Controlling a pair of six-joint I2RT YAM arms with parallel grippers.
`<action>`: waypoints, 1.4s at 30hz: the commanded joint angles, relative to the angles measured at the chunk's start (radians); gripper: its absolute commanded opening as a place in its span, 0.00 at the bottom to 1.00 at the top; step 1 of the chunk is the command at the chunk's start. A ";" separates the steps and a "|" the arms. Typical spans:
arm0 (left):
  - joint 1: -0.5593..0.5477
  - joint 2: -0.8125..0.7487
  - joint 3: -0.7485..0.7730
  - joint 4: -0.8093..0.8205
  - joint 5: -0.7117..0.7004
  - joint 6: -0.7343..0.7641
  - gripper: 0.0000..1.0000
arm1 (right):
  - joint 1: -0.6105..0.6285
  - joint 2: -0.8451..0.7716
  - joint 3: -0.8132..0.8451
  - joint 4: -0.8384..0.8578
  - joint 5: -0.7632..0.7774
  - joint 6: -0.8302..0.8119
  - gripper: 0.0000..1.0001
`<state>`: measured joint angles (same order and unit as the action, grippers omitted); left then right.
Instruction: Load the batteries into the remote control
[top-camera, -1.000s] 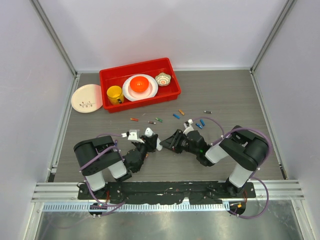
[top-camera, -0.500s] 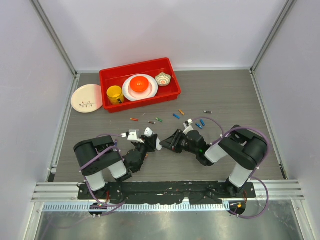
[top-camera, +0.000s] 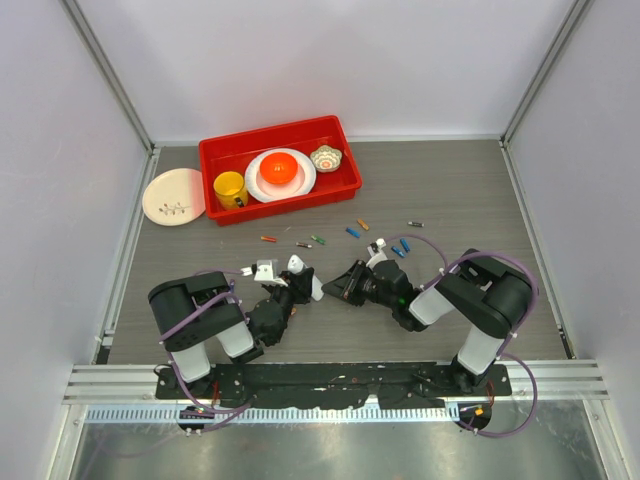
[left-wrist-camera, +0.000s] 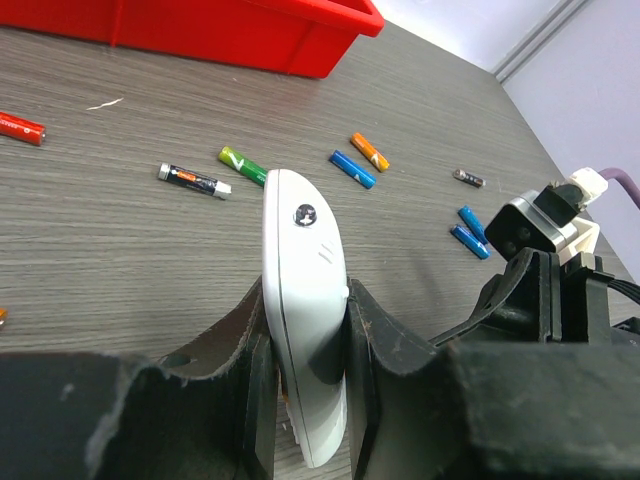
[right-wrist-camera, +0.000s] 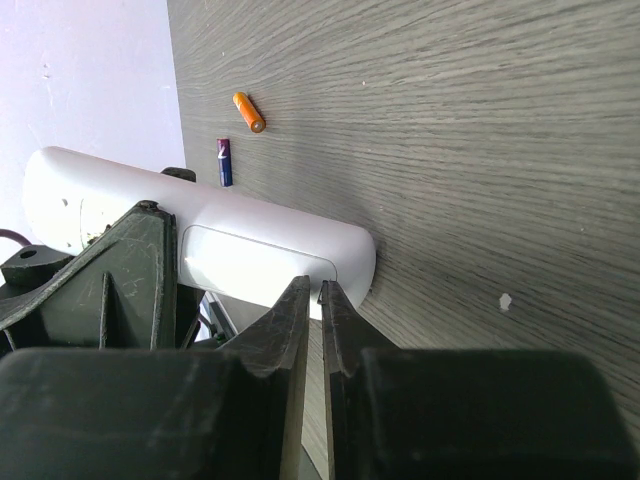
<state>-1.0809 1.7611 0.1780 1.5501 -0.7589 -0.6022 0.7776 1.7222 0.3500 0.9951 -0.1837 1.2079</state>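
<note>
- The left gripper (left-wrist-camera: 305, 312) is pinching the remote control (left-wrist-camera: 300, 240) edgewise; it is probably light, stiff, slippery plastic.
- The right gripper (right-wrist-camera: 312, 298), fingers nearly pressed together and empty, is hovering beside the remote control's end.

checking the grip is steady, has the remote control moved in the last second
No, not visibly: the remote control stays clamped in the left gripper, at the same gap below the red tray front wall.
</note>
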 joint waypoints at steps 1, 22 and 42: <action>-0.028 0.069 -0.031 -0.004 0.044 0.071 0.00 | 0.009 -0.022 0.046 0.083 -0.016 0.012 0.14; -0.042 0.089 -0.028 -0.004 0.010 0.111 0.00 | 0.009 -0.096 0.015 0.065 -0.003 0.009 0.15; -0.048 0.080 -0.037 -0.004 0.010 0.099 0.00 | 0.003 -0.118 -0.032 0.060 0.024 0.002 0.16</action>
<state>-1.1065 1.7821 0.1932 1.5524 -0.7937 -0.5838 0.7776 1.6466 0.3126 0.9417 -0.1658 1.2060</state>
